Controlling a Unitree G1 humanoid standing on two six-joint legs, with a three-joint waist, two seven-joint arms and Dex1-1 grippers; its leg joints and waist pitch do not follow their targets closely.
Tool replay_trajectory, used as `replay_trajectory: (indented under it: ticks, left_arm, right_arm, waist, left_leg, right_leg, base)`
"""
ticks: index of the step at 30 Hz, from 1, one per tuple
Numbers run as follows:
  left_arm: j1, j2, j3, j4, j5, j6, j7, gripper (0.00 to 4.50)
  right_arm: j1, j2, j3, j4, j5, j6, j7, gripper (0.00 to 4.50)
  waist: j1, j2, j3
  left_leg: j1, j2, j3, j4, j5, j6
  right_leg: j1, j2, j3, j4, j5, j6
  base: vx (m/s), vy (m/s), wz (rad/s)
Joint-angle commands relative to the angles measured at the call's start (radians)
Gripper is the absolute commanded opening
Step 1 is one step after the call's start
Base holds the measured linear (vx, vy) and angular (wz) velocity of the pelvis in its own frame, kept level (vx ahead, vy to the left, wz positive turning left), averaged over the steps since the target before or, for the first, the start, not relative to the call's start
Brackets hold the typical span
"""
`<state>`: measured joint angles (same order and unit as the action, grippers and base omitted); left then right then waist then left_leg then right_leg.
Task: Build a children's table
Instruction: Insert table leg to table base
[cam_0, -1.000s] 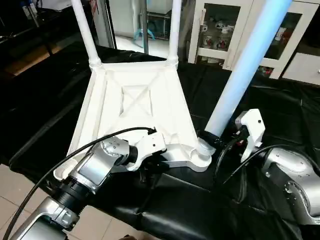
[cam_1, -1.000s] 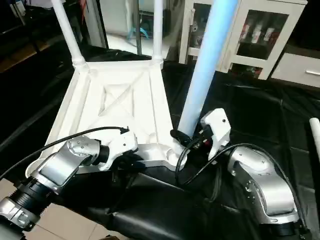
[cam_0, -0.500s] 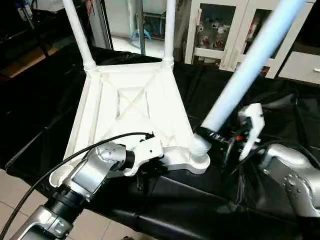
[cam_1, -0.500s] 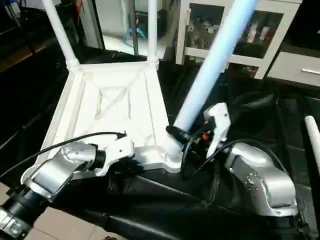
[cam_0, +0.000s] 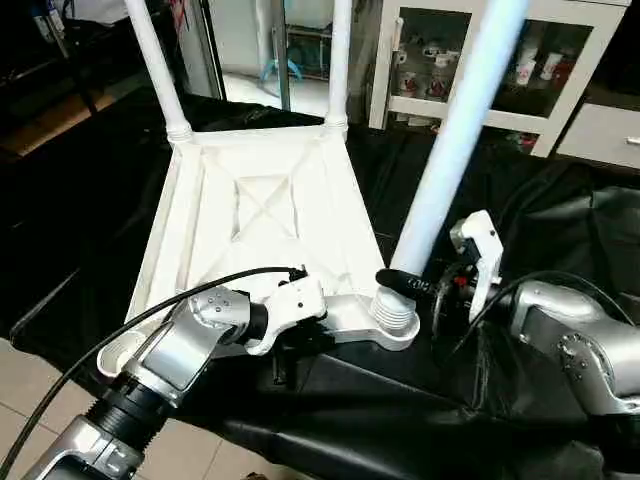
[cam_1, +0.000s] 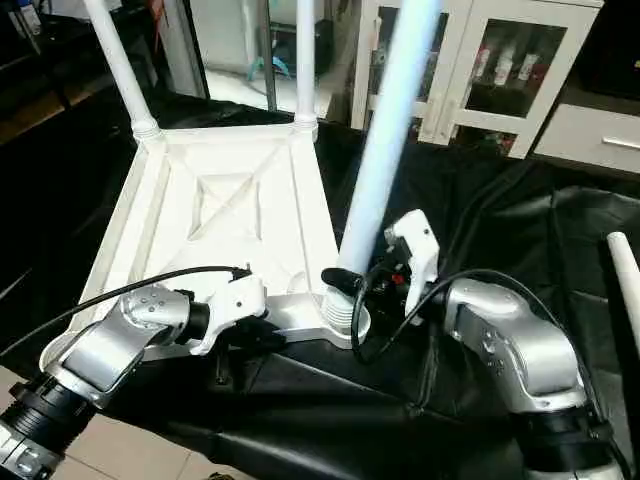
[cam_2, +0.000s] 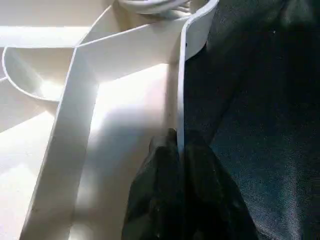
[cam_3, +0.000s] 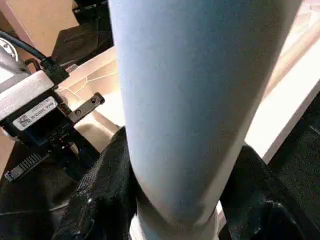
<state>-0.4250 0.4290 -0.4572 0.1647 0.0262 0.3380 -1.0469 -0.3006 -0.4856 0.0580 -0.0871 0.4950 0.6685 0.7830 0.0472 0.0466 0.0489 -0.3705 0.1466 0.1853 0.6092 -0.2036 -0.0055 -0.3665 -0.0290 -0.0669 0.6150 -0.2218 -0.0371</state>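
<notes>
White plastic tabletop (cam_0: 270, 215) is being kept upside down on black-draped work table (cam_0: 560, 200); judged light, stiff, slick; thin rim judged best hold. Third leg (cam_0: 450, 150) is being held near-upright in near-right corner socket (cam_0: 396, 318). Right gripper (cam_0: 408, 284) is being clamped round leg base; left gripper (cam_2: 179, 145) pinched onto near rim.

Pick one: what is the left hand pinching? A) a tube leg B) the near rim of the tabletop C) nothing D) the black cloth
B: the left hand has its black fingers closed on either side of the thin near rim of the white tabletop.
</notes>
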Motion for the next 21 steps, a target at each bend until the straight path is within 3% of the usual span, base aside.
replay_trajectory:
  ticks: [1, 11, 21]
  left_arm:
    - [0.033, -0.006, 0.000, 0.025, -0.024, -0.008, -0.008, 0.00]
    - [0.040, -0.010, 0.036, 0.045, -0.037, -0.031, 0.006, 0.00]
    - [0.036, -0.008, 0.041, 0.049, -0.033, -0.051, -0.003, 0.00]
  right_arm:
    - [-0.018, -0.011, 0.012, 0.020, -0.012, 0.007, 0.011, 1.86]
    - [-0.015, -0.040, 0.033, 0.033, -0.020, 0.027, 0.047, 1.86]
    - [-0.021, -0.051, 0.029, 0.061, -0.033, 0.008, 0.049, 1.86]
  waist:
    - [0.009, -0.030, -0.059]
    - [0.010, -0.038, -0.054]
    - [0.011, -0.035, -0.058]
  left_leg:
    - [0.008, 0.095, -0.045, -0.062, -0.044, 0.084]
    - [0.009, 0.094, -0.044, -0.065, -0.068, 0.077]
    - [0.008, 0.093, -0.043, -0.062, -0.052, 0.086]
  right_leg:
    - [0.039, -0.139, 0.067, -0.070, -0.115, -0.175]
    - [0.037, -0.140, 0.067, -0.079, -0.191, -0.153]
    - [0.037, -0.139, 0.067, -0.076, -0.160, -0.159]
  base:
    - [0.000, 0.000, 0.00]
    - [0.000, 0.000, 0.00]
    - [0.000, 0.000, 0.00]
